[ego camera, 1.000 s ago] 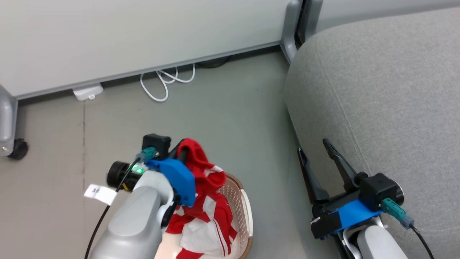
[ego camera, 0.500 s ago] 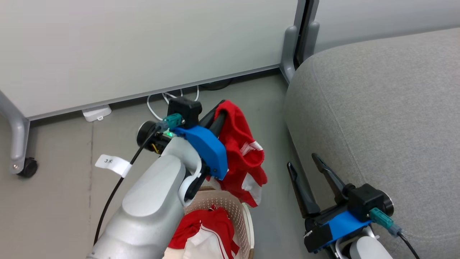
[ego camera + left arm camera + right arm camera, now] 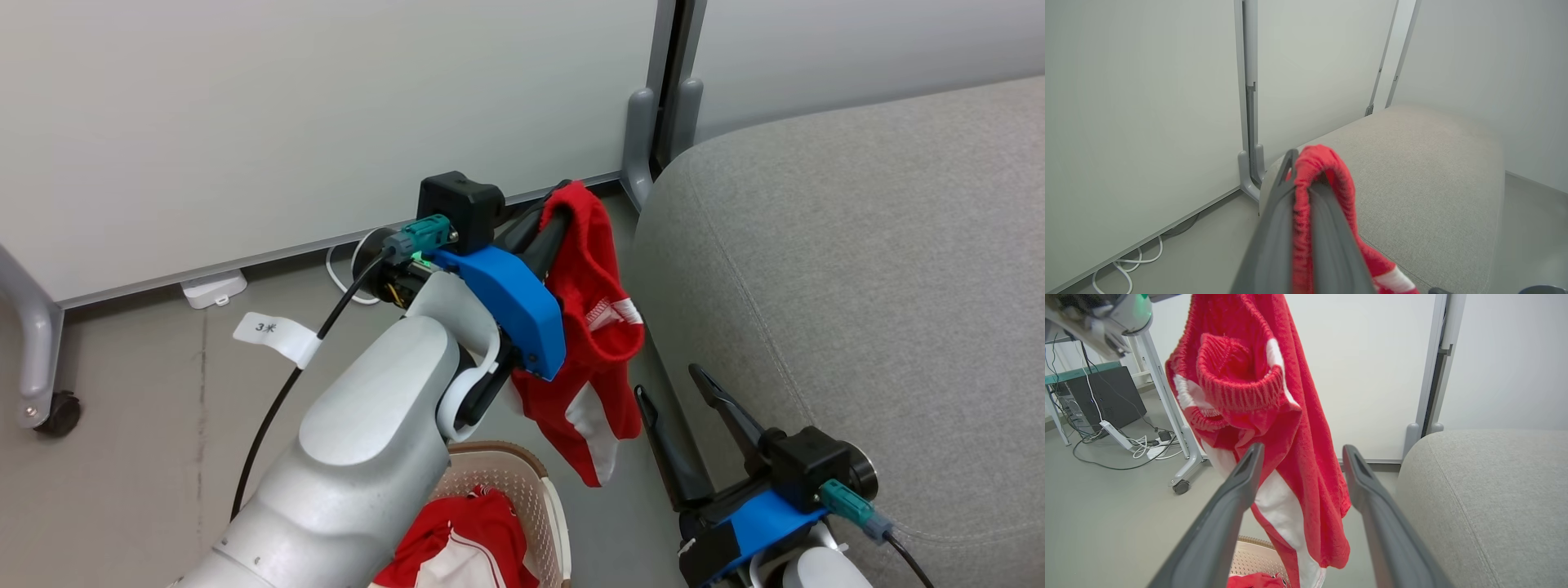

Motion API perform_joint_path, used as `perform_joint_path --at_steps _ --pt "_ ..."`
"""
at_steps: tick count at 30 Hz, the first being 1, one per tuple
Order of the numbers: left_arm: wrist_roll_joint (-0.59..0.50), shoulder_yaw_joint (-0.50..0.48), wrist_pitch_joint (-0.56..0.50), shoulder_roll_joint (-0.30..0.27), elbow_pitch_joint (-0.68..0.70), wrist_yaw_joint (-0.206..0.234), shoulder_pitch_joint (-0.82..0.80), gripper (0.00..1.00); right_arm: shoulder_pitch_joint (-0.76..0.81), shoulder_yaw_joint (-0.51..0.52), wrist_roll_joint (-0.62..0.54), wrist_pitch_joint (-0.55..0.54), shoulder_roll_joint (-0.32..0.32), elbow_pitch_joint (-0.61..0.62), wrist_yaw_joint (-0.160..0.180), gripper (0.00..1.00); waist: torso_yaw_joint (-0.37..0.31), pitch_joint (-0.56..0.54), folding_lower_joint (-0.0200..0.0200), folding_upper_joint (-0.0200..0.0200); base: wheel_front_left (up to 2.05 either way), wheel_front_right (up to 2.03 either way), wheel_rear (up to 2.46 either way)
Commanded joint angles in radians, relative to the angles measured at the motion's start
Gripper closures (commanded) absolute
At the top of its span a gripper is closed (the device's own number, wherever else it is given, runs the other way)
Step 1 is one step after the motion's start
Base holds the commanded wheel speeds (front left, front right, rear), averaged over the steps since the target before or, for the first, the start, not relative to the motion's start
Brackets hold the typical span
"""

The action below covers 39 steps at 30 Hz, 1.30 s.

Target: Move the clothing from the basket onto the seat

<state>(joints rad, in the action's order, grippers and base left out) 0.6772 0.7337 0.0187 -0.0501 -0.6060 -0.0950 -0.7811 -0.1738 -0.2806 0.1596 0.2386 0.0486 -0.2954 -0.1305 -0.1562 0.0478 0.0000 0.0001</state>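
Grey floor [image 3: 122, 457] runs up to pale partition panels [image 3: 245, 122] on metal legs, one of which ends in a dark caster wheel [image 3: 59, 412]. Left jaws are shut tight on the ribbed band of a red garment [image 3: 592, 327] with white panels. The band is folded over the tip of one finger and pinched between the two. From these jaws the cloth hangs free, its lowest corner well under them and clear of the floor.

Just beyond and to the right of the left jaws lies the rounded edge of the seat [image 3: 857, 245], covered in light grey woven fabric. The garment hangs beside that edge; whether it touches cannot be told. Below and behind the left jaws, partly under the pale forearm, stands the basket [image 3: 531, 482], cream with a brown rim. A second red garment [image 3: 469, 531] lies inside it.

Right jaws stand wide apart and hold nothing, low by the seat's front edge. Ahead of their tips and above them hangs the red garment, its hem showing between the two fingers but farther off. The basket's rim sits below them.
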Motion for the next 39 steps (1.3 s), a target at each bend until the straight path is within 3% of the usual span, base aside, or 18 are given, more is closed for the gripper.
perform_joint_path --at_steps 1,16,31,39 --pt "0.011 0.01 -0.002 -0.001 0.006 0.009 -0.018 1.0 0.009 -0.002 0.0 -0.004 0.003 0.0 0.0 0.0 -0.002 -0.002 0.0 -0.0001 0.0 0.0 0.0" --pt "0.064 0.079 0.006 -0.001 0.003 0.029 -0.044 1.0 -0.075 -0.044 -0.036 -0.021 0.003 -0.045 0.0 0.0 0.005 0.018 0.0 -0.0001 0.0 0.0 0.0" --pt "0.106 0.141 0.011 -0.001 -0.006 0.031 -0.07 1.0 -0.255 -0.109 -0.062 -0.024 0.003 -0.233 0.0 0.0 0.022 0.028 0.0 -0.0001 0.0 0.0 0.0" --pt "0.127 0.164 0.017 -0.001 -0.007 0.032 -0.079 1.0 -0.317 -0.189 -0.017 -0.014 0.003 -0.318 0.0 0.0 0.028 0.025 0.0 -0.0001 0.0 0.0 0.0"
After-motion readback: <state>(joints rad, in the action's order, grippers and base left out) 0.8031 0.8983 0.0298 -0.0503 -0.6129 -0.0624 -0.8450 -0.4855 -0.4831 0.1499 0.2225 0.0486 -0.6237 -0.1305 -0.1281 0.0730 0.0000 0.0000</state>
